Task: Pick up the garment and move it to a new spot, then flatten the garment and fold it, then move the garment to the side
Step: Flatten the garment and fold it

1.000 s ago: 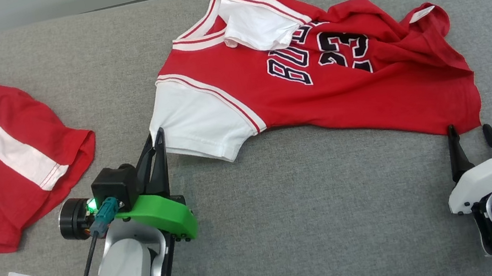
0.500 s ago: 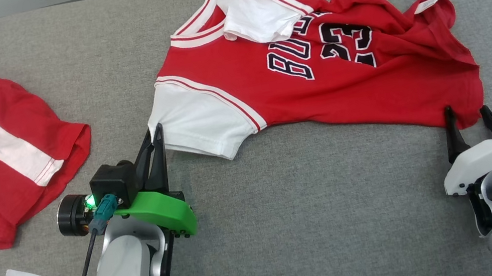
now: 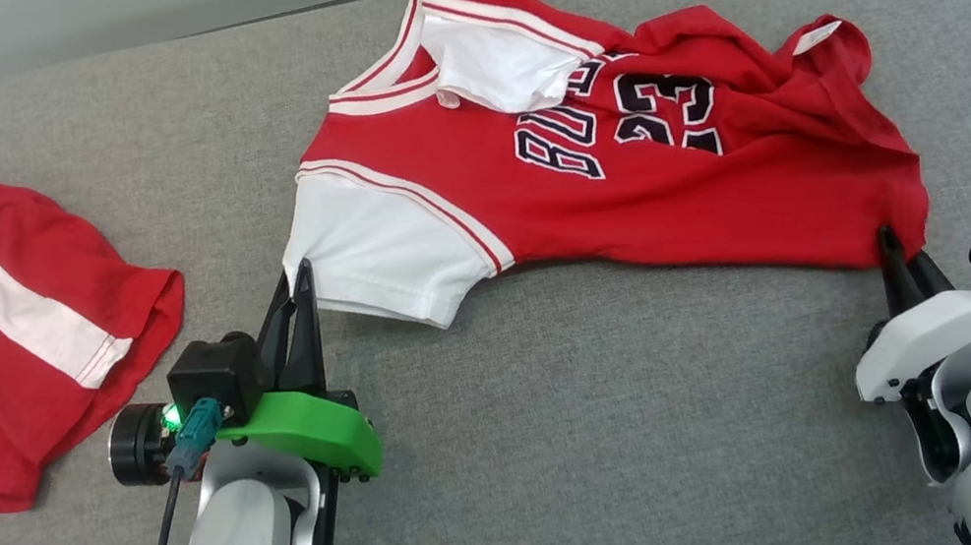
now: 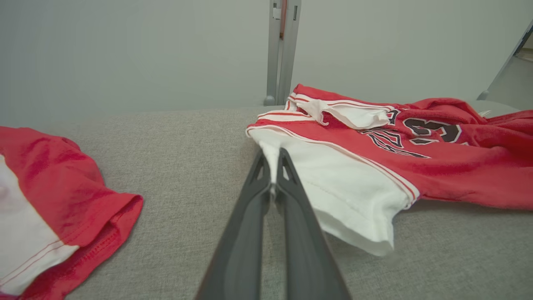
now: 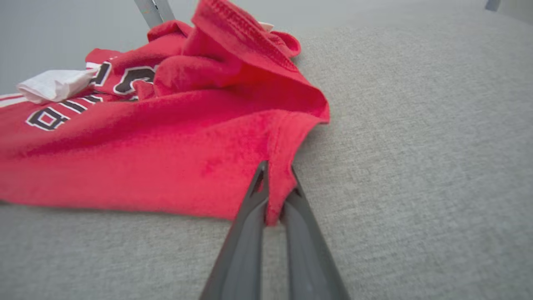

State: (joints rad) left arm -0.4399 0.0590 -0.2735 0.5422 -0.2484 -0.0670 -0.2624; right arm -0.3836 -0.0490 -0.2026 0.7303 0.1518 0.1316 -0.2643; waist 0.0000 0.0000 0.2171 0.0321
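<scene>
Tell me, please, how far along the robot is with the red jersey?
Done: both grips on the jersey are set, with the left gripper shut on its white sleeve and the right gripper on its red hem corner. In hand: the pick-up; it lies crumpled on the grey table. Left: moving, flattening, folding, setting aside.
</scene>
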